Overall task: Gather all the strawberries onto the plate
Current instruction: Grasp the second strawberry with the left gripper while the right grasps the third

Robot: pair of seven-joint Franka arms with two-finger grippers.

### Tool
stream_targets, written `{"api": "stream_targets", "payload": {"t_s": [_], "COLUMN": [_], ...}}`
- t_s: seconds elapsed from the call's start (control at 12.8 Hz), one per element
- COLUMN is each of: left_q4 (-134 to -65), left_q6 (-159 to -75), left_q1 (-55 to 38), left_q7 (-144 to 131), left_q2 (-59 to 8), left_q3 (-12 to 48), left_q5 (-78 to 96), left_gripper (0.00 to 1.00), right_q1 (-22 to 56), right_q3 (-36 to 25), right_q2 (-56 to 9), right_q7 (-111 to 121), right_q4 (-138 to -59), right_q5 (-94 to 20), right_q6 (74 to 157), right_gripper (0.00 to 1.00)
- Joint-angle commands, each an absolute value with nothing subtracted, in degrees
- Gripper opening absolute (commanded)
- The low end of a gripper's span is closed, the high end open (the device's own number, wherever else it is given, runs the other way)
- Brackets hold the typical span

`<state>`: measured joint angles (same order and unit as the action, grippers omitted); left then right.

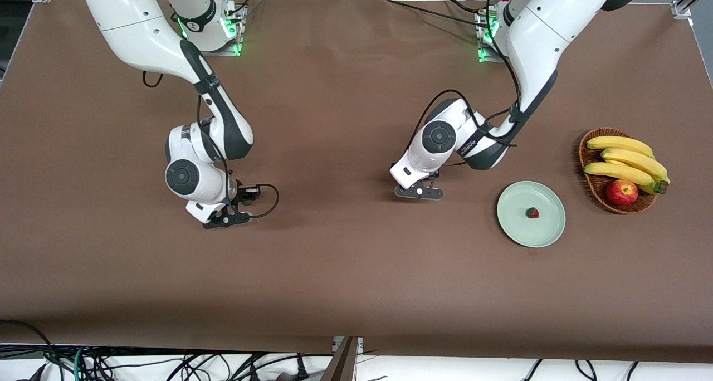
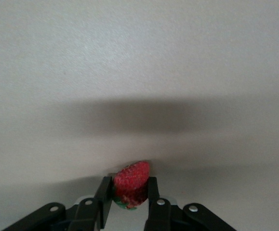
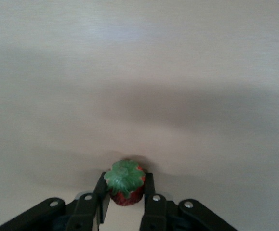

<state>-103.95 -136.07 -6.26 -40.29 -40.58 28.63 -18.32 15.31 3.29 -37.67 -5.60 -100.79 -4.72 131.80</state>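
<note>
The front view looks steeply down from a high camera facing the robots, with the arm bases along the top edge, and takes in nearly the whole table (image 1: pixel 345 269) from edge to edge.

Each wrist view looks out along its own gripper from very close range, with the fingertips at the frame's lower edge and only bare table surface past them.

The front view shares with each wrist view that small patch of table at the gripper; the two wrist views share nothing.

glossy plate (image 1: pixel 531 225), smooth, faintly shiny table (image 1: pixel 345 269), wicker basket (image 1: pixel 591 186)
</note>
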Motion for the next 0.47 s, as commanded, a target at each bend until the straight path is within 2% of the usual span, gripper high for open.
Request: {"api": "stream_targets", "payload": {"t_s": [0.0,0.23,0.39], "left_q4": [-103.37,-102.22,-102.22], "left_q6": [-130.29,-120.79,-118.22], "left_q1": [-4.75,-0.81,3.76], "left_q7": [-39.99,-32.12,-22.46], "left_q2": [-36.93,-30.87,-28.83], "left_q3": [28.74,28.83,28.92], "left_q5": [-20.3,-20.3,-20.13], "left_gripper": [0.0,0.0,0.0], "right_q1": [16.25,22.65,29.23], "right_q3": [8.5,10.19,10.46], "right_q2": [-36.65,-38.14,-42.86], "right_q7": [-17.07,-35.46,-45.65], "right_q4": [-99.94,-96.43,-88.29], "right_q5": [-5.1,-5.1,-5.01], "right_q6": [131.22,131.92,132.1], "right_gripper": [0.0,0.0,0.0]}}
